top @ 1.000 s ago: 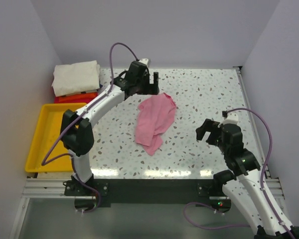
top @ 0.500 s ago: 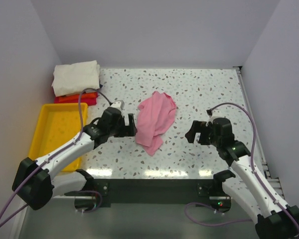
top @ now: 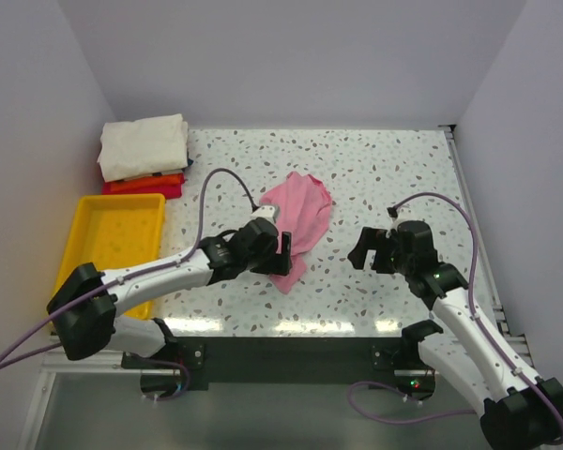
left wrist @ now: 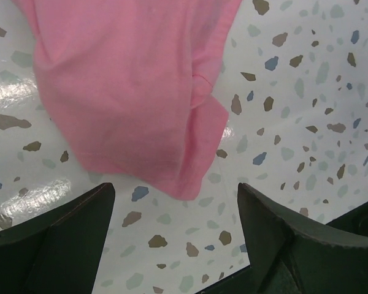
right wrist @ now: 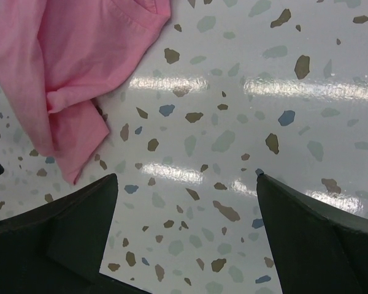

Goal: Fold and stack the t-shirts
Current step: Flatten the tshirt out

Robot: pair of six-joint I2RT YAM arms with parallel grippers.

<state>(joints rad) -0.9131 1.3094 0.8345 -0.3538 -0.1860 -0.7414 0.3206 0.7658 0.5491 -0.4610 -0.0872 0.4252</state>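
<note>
Partly done, judging by the layout. Beyond the far end of the yellow tray (top: 75, 248): one pile of four folded, cream-white shirt (top: 143, 146) over dark shirt over orange shirt (top: 145, 180) over red shirt (top: 141, 191). Right of the tray: one pink t-shirt (top: 298, 217), crumpled and unfolded. Left to do: folding it and adding it to the pile. Five shirts, one tray. Left gripper (top: 280, 255) at the pink shirt's near tip, jaws apart, gripping nothing. Right gripper (top: 368, 251) farther right of the tray, past the shirt, spread wide, empty.
</note>
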